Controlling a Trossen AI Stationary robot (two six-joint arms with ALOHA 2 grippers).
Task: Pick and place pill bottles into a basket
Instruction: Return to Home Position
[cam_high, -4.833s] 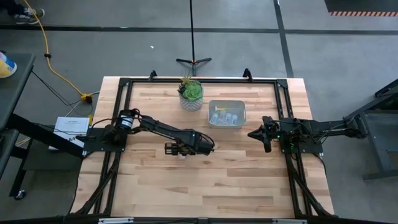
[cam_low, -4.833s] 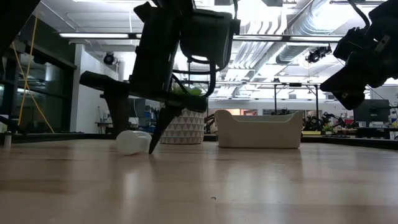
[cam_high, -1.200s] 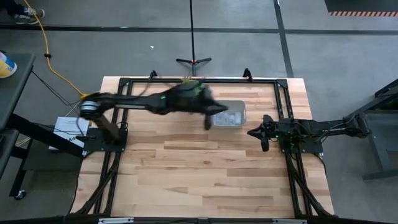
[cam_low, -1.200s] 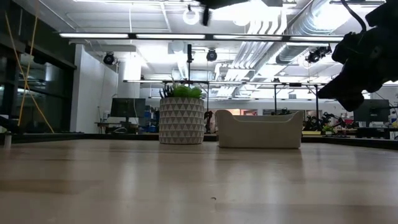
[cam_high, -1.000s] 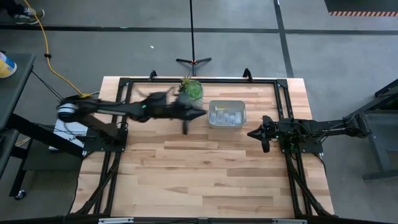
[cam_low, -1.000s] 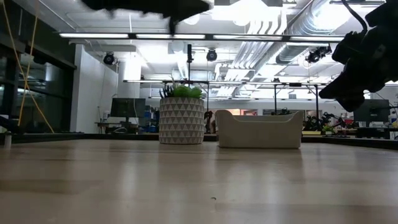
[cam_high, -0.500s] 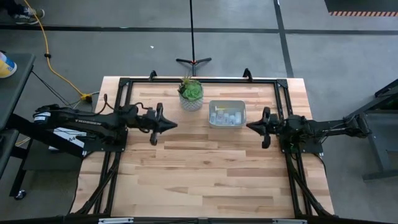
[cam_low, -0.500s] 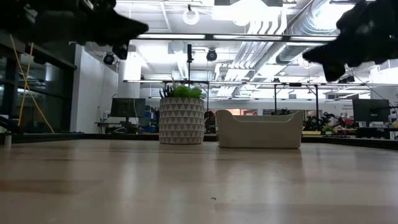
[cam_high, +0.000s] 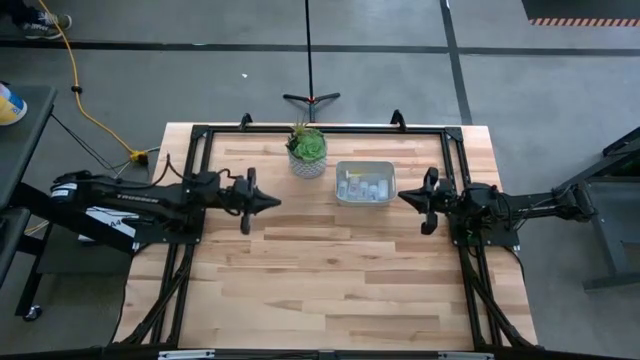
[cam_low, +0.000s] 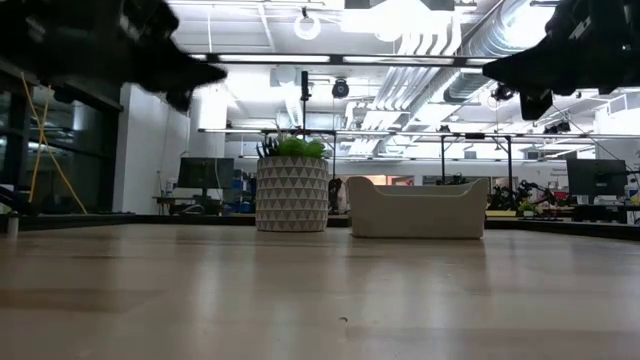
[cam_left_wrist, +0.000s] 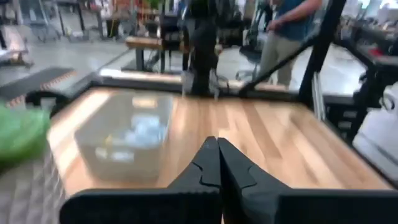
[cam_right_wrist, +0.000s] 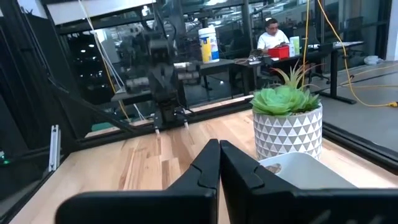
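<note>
High view: left tool (cam_high: 272, 201), right tool (cam_high: 403, 198) closed, raised, flanking basket (cam_high: 391, 180).

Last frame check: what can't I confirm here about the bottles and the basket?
- High view: the pill bottles in the basket are too small to count or tell apart.
- Low view: the basket's opaque wall hides everything inside.
- Left wrist view: the basket and its contents are blurred.
- Right wrist view: only a corner of the basket shows, cut off by the shut right gripper and the picture's edge.
</note>
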